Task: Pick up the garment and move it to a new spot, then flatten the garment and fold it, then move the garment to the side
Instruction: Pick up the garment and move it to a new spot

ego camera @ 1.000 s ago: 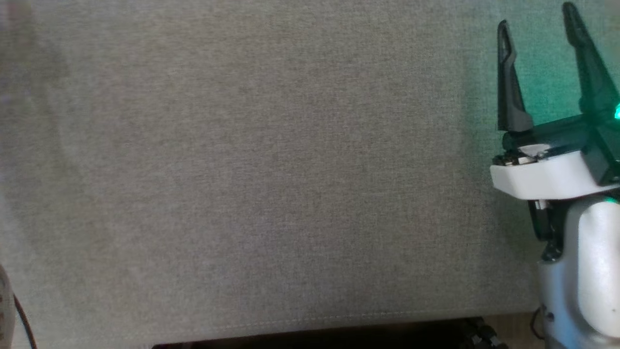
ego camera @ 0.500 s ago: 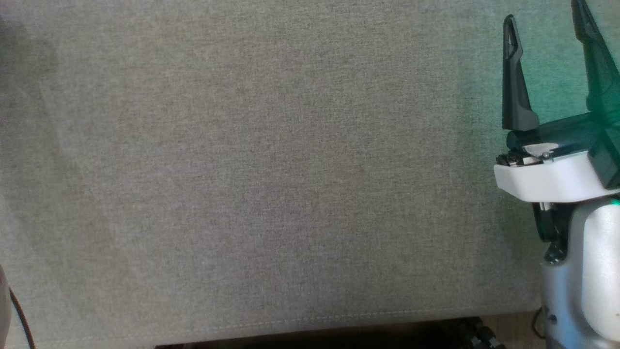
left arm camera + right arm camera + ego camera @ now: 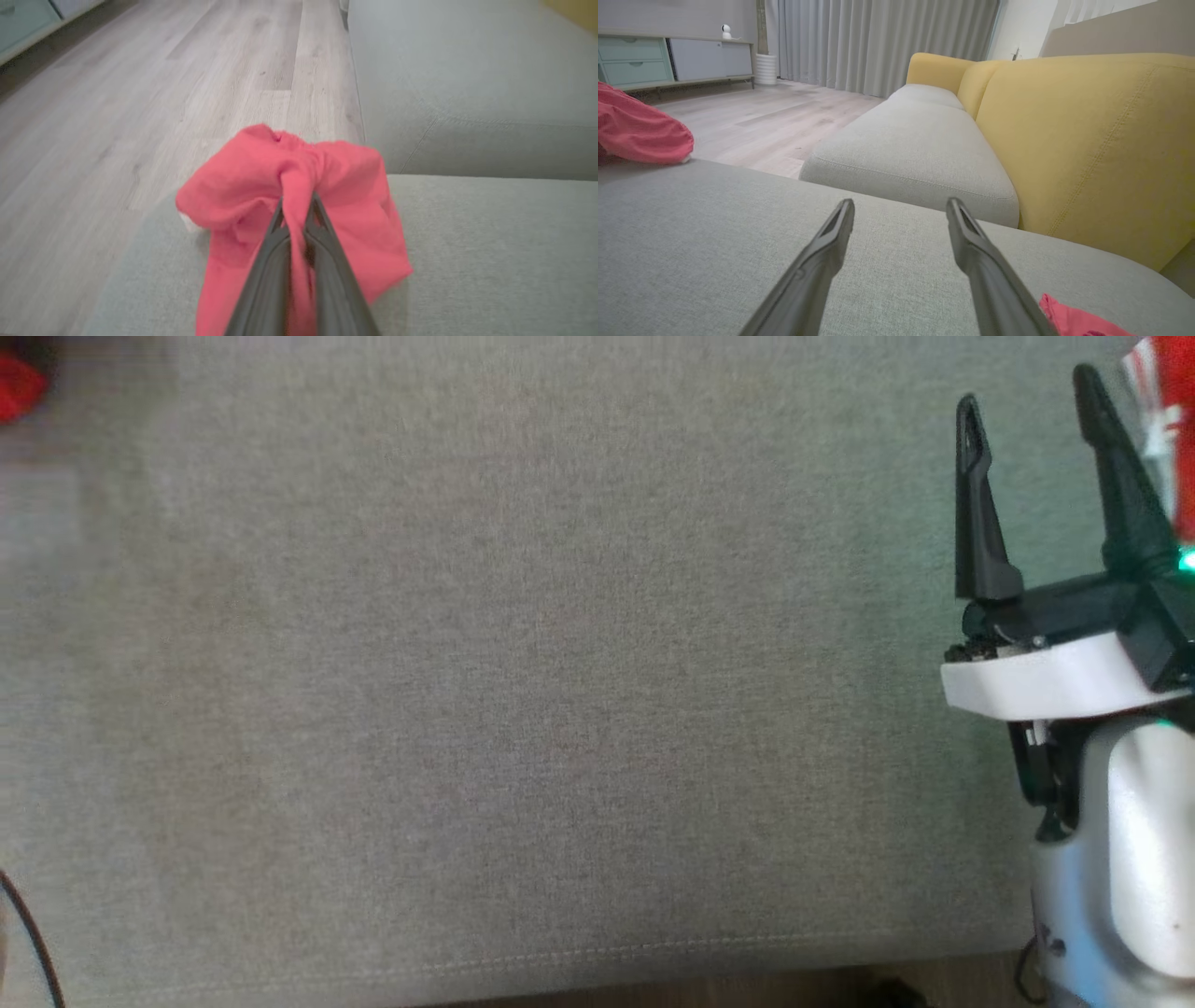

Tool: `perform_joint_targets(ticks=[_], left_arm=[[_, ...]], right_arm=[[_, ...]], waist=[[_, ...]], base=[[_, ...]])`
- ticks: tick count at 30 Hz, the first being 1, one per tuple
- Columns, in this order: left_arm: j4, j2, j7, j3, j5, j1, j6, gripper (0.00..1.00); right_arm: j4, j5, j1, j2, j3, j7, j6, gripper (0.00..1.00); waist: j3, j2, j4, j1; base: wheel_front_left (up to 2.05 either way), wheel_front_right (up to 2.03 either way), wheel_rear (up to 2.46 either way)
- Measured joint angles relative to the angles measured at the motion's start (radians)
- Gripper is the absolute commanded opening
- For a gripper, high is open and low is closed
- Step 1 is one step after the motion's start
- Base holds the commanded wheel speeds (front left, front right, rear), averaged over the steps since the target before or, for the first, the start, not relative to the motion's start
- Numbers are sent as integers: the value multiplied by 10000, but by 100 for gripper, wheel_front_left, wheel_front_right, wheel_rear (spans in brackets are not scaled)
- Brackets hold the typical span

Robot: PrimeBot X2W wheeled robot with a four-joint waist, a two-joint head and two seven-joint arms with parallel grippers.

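Bottom centre of the left wrist view, the left gripper [image 3: 297,205] is clamped on a fold of the bunched coral-red fabric garment [image 3: 345,186], at the left corner of the grey woven seat cushion [image 3: 490,252]. Pale wood-plank floor [image 3: 140,93] lies beyond. The right gripper [image 3: 900,205] has its fingers wide apart over that cushion, holding nothing.

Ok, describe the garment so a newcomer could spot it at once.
Start at the grey cushion, at its edge beside the wooden floor. The garment is the coral-pink bundle there. It is the one bunched up and pinched by the shut left gripper.
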State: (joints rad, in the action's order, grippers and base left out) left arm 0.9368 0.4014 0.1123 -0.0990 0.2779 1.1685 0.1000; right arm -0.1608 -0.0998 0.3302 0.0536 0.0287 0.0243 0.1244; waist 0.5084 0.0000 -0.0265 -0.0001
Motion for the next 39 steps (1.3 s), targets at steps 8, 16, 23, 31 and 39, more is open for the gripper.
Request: perform_joint_targets(ticks=[8,16,23,31,39], left_arm=[[-623,-408,-174,-1127,29,-22,245,0],[-2871,-1285,247,-3912,1837,-1426,284,0],[-5325,-1528,460,-5588,3728,-2844,316,0],[-5572,-1965,-94,-6631,4405,-4925,318,0],[-2909,-2280,-1722,-6613,4159,-5745,-276,0]], right_arm=[[1047,527,-685,-15,-316,395,-2,100],[1960,1162,-1842,-36,-569,639,-2,100],[2337,1662,-2351,-54,-633,826,-2,100],[2568,1971,-2390,-58,-652,1035,-2,100],[2773,2073,-2353,-61,-487,1254,-2,100]], waist=[[-1508,0,-79,-1],[-3236,0,-264,-3],[-4308,1,-569,-3],[-4287,1,-987,1],[-3767,1,-1280,3]], base=[[0,0,0],[0,0,0],[0,0,0],[0,0,0],[0,0,0]])
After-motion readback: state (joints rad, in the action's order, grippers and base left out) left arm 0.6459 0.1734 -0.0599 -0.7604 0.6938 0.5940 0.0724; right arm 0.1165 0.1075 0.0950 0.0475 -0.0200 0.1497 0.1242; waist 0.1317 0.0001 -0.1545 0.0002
